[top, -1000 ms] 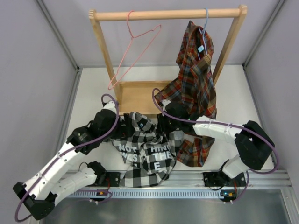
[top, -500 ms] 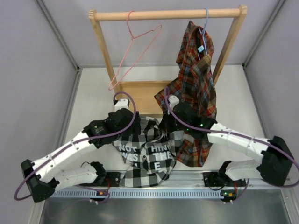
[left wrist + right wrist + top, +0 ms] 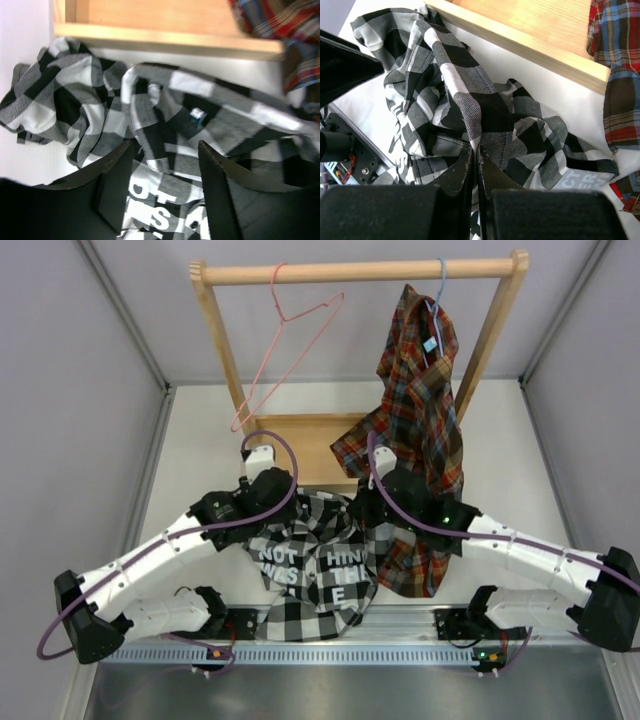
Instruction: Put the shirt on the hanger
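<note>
Shirt being shown crumpled on table from top, just before wooden base. Hanger being seen in top view only, hung on rail, well apart from shirt. Shirt fold being pinched by right gripper, jaws shut tight. Left gripper being held partly open, cloth between jaws; grip cannot be told. Plaid shirt being seen just beside shirt's right edge; white table being shown at left.

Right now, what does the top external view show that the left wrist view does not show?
Only the top external view shows the pink hanger hooked on the wooden rail, the blue hanger, and both arms. Only the left wrist view shows a small teal tag inside the checked shirt, and the left gripper with its jaws apart over the cloth. Both show the crumpled checked shirt, the wooden base and part of the plaid shirt.
</note>
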Motion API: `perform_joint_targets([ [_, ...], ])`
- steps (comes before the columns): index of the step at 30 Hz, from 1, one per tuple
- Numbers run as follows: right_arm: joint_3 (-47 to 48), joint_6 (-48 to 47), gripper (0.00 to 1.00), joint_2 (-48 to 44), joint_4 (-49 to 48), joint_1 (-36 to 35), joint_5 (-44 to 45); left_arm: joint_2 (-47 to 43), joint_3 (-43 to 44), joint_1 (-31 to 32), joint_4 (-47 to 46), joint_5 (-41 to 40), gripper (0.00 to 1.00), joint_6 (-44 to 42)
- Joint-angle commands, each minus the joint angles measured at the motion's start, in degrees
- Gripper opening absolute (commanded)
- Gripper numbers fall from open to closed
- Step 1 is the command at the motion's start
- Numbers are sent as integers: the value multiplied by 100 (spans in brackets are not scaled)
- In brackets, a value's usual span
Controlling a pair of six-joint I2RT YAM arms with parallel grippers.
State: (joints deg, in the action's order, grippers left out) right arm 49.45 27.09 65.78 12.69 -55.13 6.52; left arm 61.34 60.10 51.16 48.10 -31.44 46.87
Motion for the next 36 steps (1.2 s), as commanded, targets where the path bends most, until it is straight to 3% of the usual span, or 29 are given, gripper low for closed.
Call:
perform_joint_targets([
  [1,-181,33,0,-424,-204,-85,226,88,-331,-70,-151,-56,58,278],
  [5,-708,147,0,-891,-854,-76,253,255,-613,-272,-660,295,52,270],
  [11,-849,103,0,-1137,-882,-76,156,317,-1043,-791,-1354,744,53,174],
  [15,-964,68,0,-1269,-1092,-77,-28,378,-1316,-914,-2198,1174,53,-81],
  [20,-1008,59,0,-1304,-1207,-76,-134,773,-1325,-958,-2611,1254,51,-99],
  [21,-1016,77,0,-1313,-1216,-76,-169,800,-1351,-958,-2647,1237,41,-91],
  [23,-1025,86,0,-1313,-1207,-76,-186,809,-1386,-958,-2709,1167,37,-64],
  [26,-1034,95,0,-1322,-1364,-85,-239,748,-1492,-1002,-2884,1140,38,-99],
  [27,-1017,103,0,-1322,-1365,-77,-257,748,-1518,-1081,-2946,1210,44,-117],
  [29,-1016,103,0,-1339,-1392,-76,-309,730,-1615,-1108,-3034,1324,45,-126],
  [30,-1025,112,0,-1348,-1401,-85,-318,713,-1650,-1117,-3078,1360,43,-126],
  [33,-1025,95,0,-1340,-1383,-85,-292,634,-1712,-1108,-3166,1430,4,-169],
  [36,-1016,68,0,-1269,-1330,-76,-196,257,-1677,-1108,-2956,1404,0,-301],
])
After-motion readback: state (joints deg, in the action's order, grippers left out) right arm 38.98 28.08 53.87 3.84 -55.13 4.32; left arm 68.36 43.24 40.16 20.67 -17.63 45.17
